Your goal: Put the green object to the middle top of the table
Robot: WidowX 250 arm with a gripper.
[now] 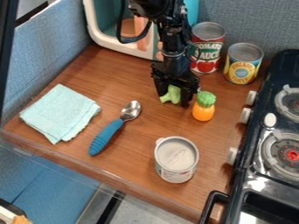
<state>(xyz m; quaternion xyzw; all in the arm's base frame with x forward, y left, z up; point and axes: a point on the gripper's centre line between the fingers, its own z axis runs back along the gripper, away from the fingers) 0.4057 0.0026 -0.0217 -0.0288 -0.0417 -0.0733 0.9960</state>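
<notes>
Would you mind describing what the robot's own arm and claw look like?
The arm is all black, built of narrow, blocky segments with chunky joints, and a thick black cable loops out beside it. The claw is black as well, with a wider, angular body below the slim wrist.

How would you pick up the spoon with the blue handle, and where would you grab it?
I'd grab the spoon by the middle of its blue handle, coming straight down from above, with the jaws closing across it from its two long sides. It lies flat, and the handle is long and chunky, while the metal end is rounded and probably slippery.
</notes>
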